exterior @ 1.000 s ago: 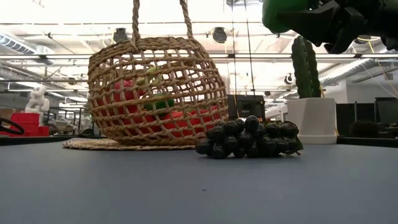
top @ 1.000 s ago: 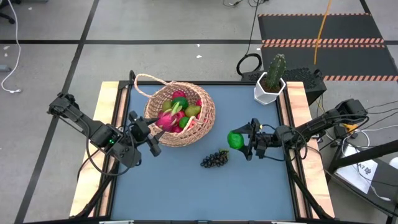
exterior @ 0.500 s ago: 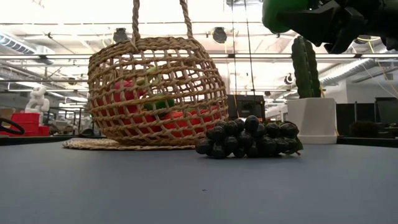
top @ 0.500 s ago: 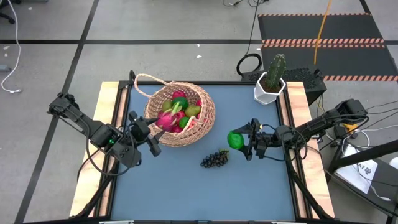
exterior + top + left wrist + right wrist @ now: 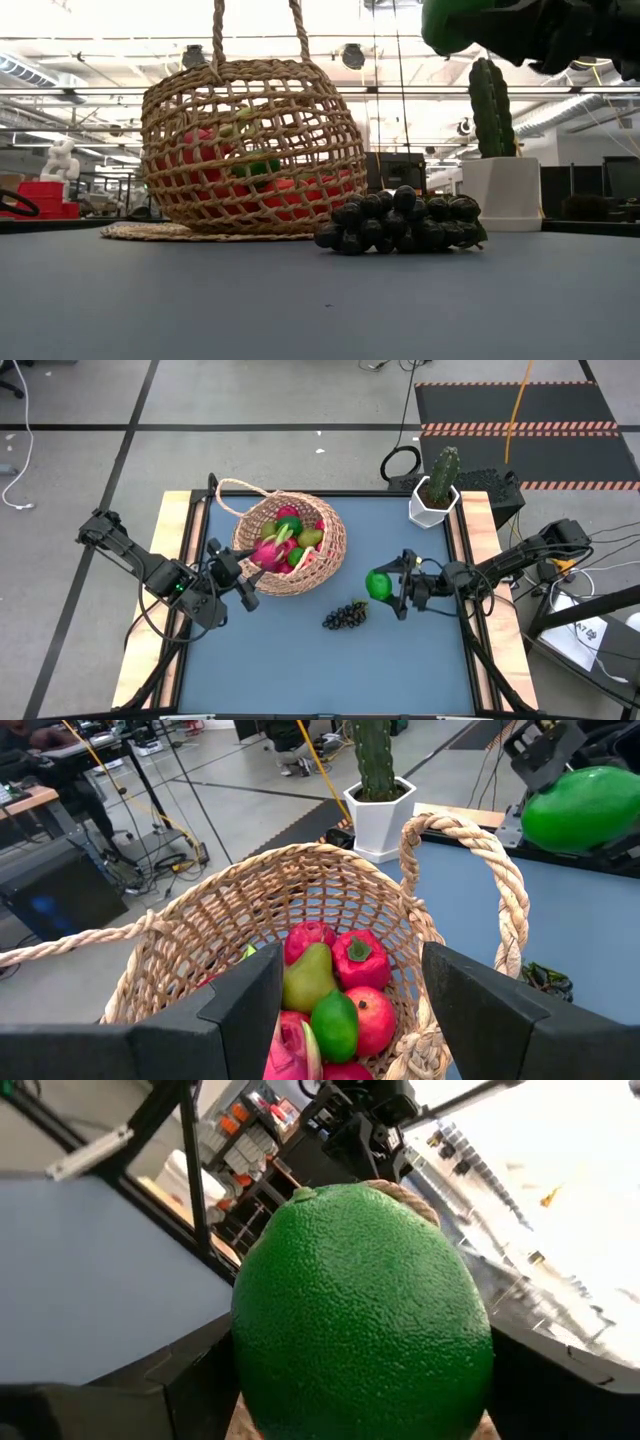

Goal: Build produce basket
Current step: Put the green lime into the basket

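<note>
Tabletop (image 5: 290,660): dark blue, wood edges, under both my arms. Basket (image 5: 290,544) is the biggest thing on it, tipped toward my left end effector (image 5: 232,573), which sits right at its near rim w/ fingers spread wide, holding nothing; the woven rim lies between my two fingers in the left wrist view. Handle loop (image 5: 478,870) arcs off to one side of that end effector.

Inside the basket, just ahead of my left end effector: pink dragon fruit (image 5: 270,550), pear (image 5: 308,976), red round fruits (image 5: 362,960), a small lime (image 5: 335,1025).

White hexagonal pot (image 5: 433,503) w/ cactus (image 5: 443,472) stands at the far tabletop corner, beyond my right end effector and well apart from it.

My right end effector (image 5: 391,585) is up off the tabletop, out past the basket's open side, clamped on a green lime (image 5: 379,584). Right wrist view: that lime fills nearly everything between my fingers.

Grape bunch (image 5: 345,616), dark, lies flat on the tabletop, below and just to the near side of my right end effector, near the basket but not touching it (high view shows a gap).
</note>
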Controlling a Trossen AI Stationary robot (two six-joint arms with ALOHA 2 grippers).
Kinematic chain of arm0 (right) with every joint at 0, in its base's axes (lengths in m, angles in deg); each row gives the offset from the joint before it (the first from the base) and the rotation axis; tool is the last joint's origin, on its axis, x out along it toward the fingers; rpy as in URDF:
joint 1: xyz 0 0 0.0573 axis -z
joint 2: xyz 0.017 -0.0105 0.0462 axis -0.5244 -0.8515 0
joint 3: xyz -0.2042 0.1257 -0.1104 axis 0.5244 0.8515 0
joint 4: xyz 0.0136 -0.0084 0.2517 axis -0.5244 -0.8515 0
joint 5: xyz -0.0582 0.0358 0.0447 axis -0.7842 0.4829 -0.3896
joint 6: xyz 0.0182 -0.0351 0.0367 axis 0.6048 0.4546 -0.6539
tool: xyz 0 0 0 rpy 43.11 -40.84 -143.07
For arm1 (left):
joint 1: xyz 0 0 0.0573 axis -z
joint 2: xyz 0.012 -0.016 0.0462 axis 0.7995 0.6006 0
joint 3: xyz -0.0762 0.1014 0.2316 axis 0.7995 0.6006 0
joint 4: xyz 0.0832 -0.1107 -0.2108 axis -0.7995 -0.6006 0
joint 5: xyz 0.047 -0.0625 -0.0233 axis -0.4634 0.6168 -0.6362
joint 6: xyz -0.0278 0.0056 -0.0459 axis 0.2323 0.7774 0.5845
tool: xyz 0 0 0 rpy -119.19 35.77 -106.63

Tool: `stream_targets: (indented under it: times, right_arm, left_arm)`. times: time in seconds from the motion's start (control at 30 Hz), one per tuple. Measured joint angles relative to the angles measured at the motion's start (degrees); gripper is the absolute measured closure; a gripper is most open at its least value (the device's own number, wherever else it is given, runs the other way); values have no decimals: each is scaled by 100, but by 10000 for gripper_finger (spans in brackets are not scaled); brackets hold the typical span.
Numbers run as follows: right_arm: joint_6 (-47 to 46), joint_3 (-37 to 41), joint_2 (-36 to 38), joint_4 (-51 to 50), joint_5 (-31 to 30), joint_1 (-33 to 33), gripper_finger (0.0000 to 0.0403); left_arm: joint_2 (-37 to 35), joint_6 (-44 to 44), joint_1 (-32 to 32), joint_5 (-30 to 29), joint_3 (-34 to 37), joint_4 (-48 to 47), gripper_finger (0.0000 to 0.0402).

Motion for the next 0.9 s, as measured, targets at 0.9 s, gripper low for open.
stream_targets:
  times: [0.9]
  right_arm:
    - [-5292, 0, 0, 0, 15, 2, 69]
  left_arm:
    - [0, 0, 2, 0, 0, 1, 163]
